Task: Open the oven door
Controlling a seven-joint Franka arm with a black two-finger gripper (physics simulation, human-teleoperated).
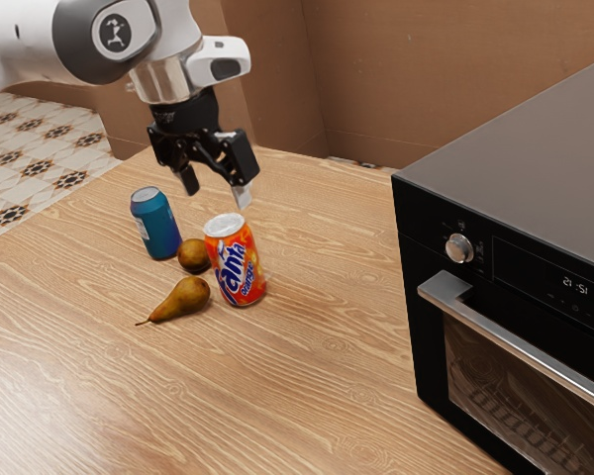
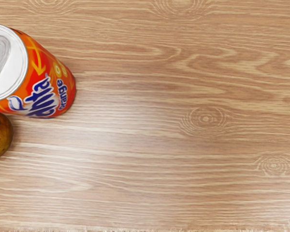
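Your claw (image 1: 216, 190) is hanging in the air over the worktop (image 1: 327, 396), near the orange Fanta can (image 1: 240, 265). Its two fingers are standing wide apart, and they are gripping nothing. The Fanta can is standing upright, with its top and its pull tab facing up to you in the wrist view; its inside is staying hidden from you. Nearer to the worktop's edge at the exterior view's left, a blue can (image 1: 155, 224) is standing upright also. Between these two cans a round brown fruit (image 1: 192, 256) is resting, and a pear (image 1: 182, 299) is lying on its side just beside them. At the exterior view's right you are seeing the black oven (image 1: 525, 178). Its door (image 1: 434, 346) is standing closed, with the metal handle (image 1: 525, 345) running along its upper part. Behind the door's glass, a wire rack (image 1: 510, 421) is showing inside.
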